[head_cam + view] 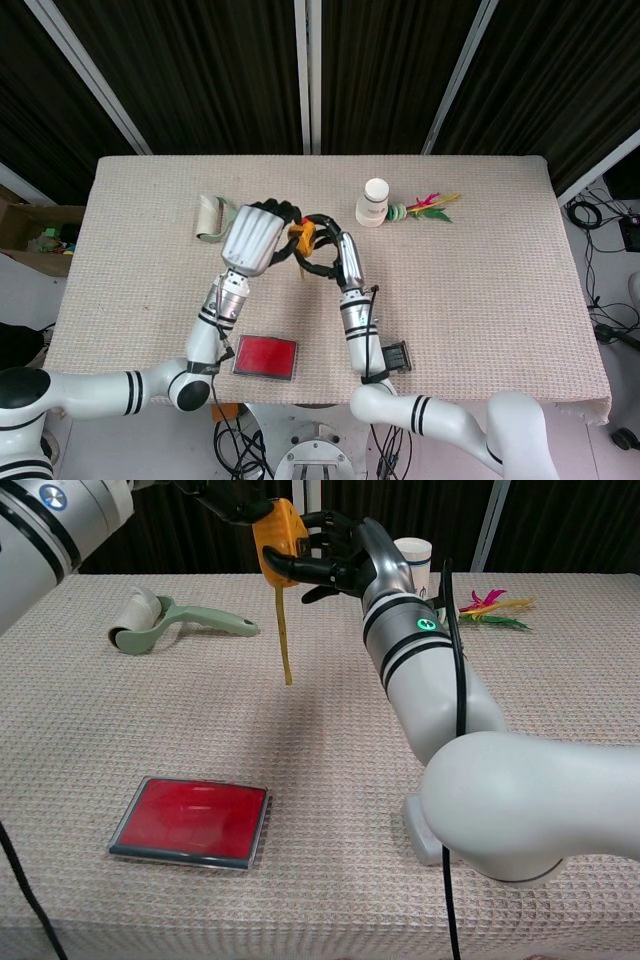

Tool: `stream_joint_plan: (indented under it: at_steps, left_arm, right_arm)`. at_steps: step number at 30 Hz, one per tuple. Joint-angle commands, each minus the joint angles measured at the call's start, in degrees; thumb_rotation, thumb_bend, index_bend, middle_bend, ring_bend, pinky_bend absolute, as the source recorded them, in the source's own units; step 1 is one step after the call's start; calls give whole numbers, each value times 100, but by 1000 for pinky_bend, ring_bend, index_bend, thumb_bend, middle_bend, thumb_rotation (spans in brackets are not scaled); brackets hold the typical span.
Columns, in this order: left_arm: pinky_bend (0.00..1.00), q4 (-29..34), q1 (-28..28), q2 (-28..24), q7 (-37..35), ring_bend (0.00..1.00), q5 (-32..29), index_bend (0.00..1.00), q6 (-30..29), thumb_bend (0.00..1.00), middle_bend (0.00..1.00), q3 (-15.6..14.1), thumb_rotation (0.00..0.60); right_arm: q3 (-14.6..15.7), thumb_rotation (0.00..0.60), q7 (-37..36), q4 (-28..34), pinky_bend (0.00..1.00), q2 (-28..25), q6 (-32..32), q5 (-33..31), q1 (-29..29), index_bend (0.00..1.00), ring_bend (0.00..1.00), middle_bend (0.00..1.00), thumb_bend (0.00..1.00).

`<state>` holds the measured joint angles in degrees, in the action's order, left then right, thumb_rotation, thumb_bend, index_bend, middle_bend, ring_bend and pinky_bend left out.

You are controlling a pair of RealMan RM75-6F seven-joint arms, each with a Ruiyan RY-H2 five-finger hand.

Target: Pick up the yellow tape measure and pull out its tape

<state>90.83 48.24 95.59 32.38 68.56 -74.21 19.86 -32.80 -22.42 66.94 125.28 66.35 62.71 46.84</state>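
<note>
- Head view: the yellow tape measure (302, 236) is held up in the air over the middle of the worktop (480, 260), nearer the far edge.
- The right robot hand (325, 247) has its fingers wrapped around the tape measure.
- The left robot hand (253, 236) is right beside it, on the tape measure's left. Its back hides its fingers, so from here I cannot tell if it holds anything.
- A roller (212, 216) lies near the far left corner. A white cup (373, 202) and some bright feathers (430, 207) are by the far edge. A red tray (266, 357) sits by the near edge.
- Chest view: the right robot hand (325, 557) grips the tape measure (278, 549) from the right side.
- A short yellow strap (283, 632) hangs straight down from it. The tip hangs free above the worktop.
- The left robot hand (228, 499) has dark fingers at the top left of the tape measure, close to or touching it. I cannot tell if they pinch it.
- What could go wrong: the left robot hand is up by the case, not down at the loose tip, so it may grab the wrong part.
- If the tape is pulled out and then let go, it could snap back inside.
- If the two robot hands push on each other, the tape measure could slip and fall.
</note>
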Motion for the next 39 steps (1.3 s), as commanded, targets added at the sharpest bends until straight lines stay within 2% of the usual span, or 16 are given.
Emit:
stream_joint_plan:
  at_steps: [1,8,15,26,39]
  left_arm:
    - [690,-16,-13,-12,17,494,-3,495,4,293,505,-26,600]
    - [708,-45,-22,3,-98,518,3,521,0,331,527,-13,600]
    - [711,-35,5,-4,-109,523,10,546,42,448,542,-12,600]
    - [737,-61,20,31,-132,553,-16,580,42,507,573,5,600]
    - [786,-95,-67,68,-329,601,148,641,-261,519,629,88,600]
  right_arm:
    - [6,600,-4,5,497,-1,4,15,-9,889,644,717,341]
    - [8,600,19,27,497,-11,-8,32,-29,889,643,717,341]
    - [-5,600,30,16,497,-20,-41,63,-13,888,644,717,341]
    - [17,600,51,74,497,-54,-47,82,-43,887,644,717,346]
    - [62,600,100,53,497,-99,-70,81,-97,883,644,717,351]
